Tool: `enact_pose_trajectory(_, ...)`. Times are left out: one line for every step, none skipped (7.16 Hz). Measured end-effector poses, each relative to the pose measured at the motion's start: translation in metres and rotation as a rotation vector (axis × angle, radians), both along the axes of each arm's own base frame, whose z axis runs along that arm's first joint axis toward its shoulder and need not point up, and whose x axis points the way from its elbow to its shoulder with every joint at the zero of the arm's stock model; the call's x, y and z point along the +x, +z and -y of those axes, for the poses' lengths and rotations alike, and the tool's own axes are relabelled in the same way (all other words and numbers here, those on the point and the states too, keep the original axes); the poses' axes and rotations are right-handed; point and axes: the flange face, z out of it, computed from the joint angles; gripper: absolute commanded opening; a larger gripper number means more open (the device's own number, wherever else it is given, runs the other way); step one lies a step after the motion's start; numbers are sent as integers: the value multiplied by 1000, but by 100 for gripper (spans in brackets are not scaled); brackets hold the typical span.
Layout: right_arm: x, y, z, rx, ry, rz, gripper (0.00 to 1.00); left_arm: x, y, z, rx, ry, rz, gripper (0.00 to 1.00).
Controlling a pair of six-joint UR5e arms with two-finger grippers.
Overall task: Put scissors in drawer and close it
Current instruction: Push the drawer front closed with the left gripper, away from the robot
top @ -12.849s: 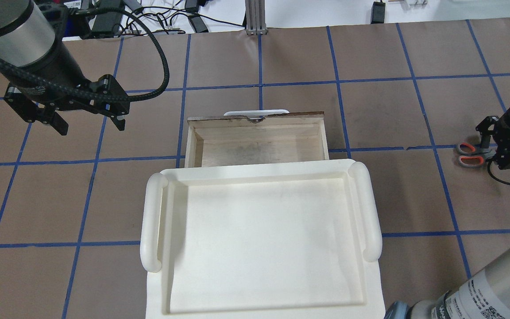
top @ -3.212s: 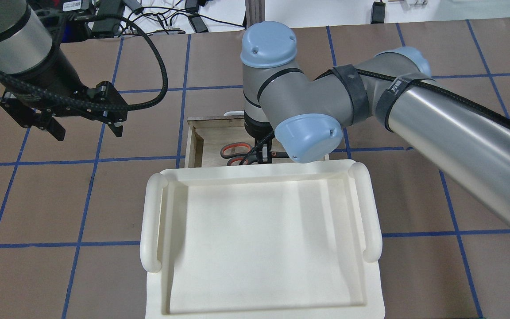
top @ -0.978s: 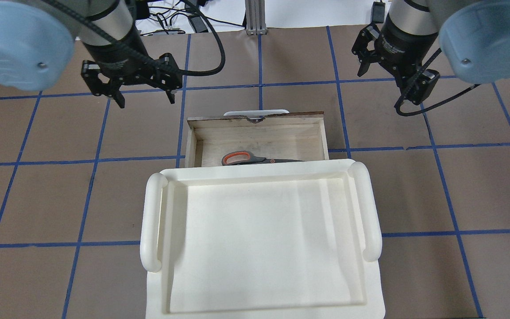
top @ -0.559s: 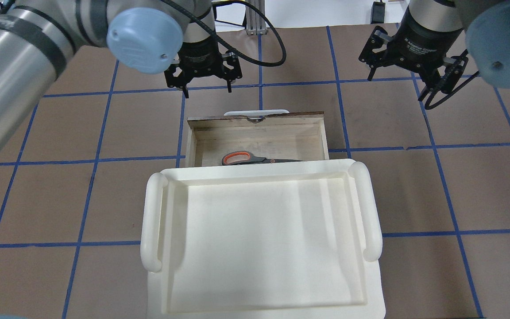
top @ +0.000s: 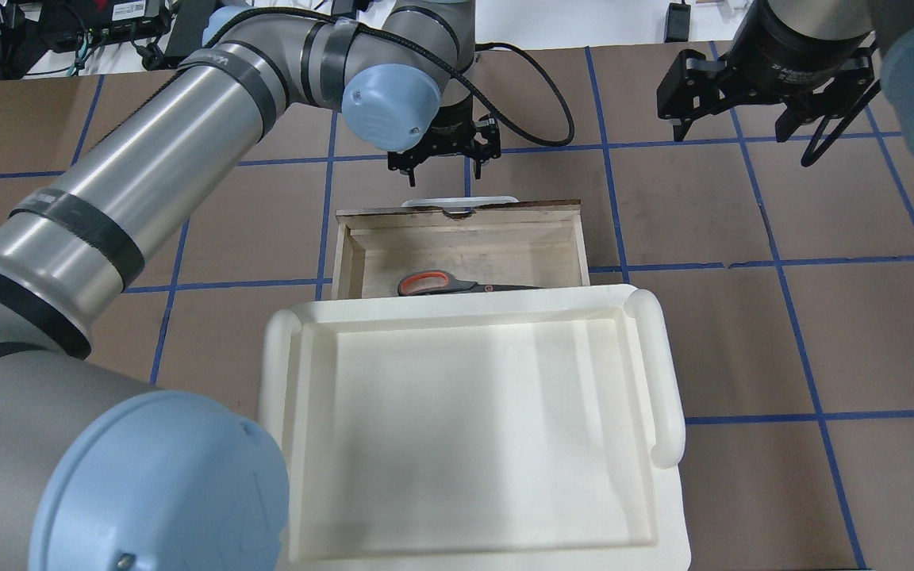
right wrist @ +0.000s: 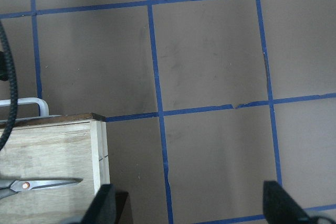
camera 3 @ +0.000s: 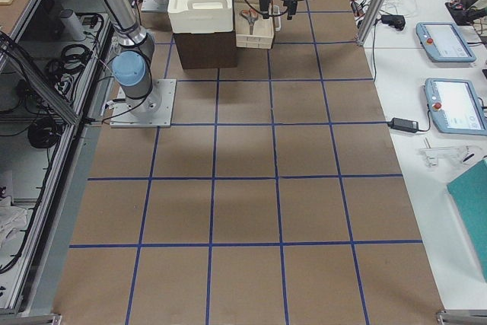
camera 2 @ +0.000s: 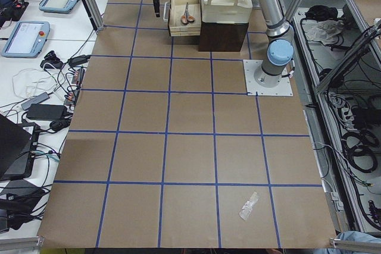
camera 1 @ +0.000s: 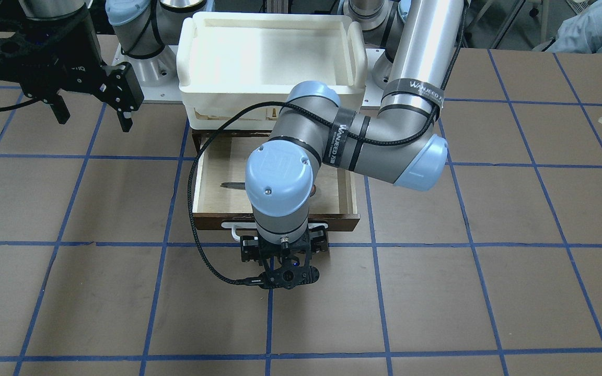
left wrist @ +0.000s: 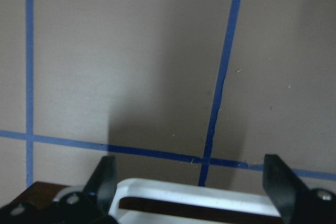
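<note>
The scissors (top: 433, 283) lie flat in the open wooden drawer (top: 457, 238), orange handles to the left, partly hidden under the tray's edge. Their blade shows in the front-facing view (camera 1: 233, 184) and the right wrist view (right wrist: 44, 183). My left gripper (top: 443, 168) is open and empty, just beyond the drawer's white bar handle (top: 461, 201). In the left wrist view the handle (left wrist: 194, 195) sits between the open fingers (left wrist: 105, 177). My right gripper (top: 731, 119) is open and empty, off to the far right of the drawer.
A white plastic tray (top: 667, 373) sits on top of the dark cabinet that holds the drawer. The brown table has blue tape lines. The left arm's wrist (camera 1: 332, 146) hangs over the drawer in the front-facing view.
My left gripper has swung right, from beside the drawer's far left corner to over the white handle. My right gripper has moved a long way up and across. The scissors stay in the drawer.
</note>
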Motion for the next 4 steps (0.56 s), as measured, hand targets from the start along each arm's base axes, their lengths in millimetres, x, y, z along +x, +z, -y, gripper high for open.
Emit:
enact_pose_trajectory(0,7,-6,-13,27,-6,100,-4,-14,0,24,-6,8,100)
enact_pose_trajectory(0,15,-12,-31,51,-12,100,-6,-24,-1,56,-9,11,100)
enact_pose_trajectory(-1,19,-14,-42,68,-19,100,-7,-33,-3,100,-9,11,100)
enact_pose_trajectory(-3,15,-14,-28,79,-23,100,-7,-33,-7,141,-7,14,100)
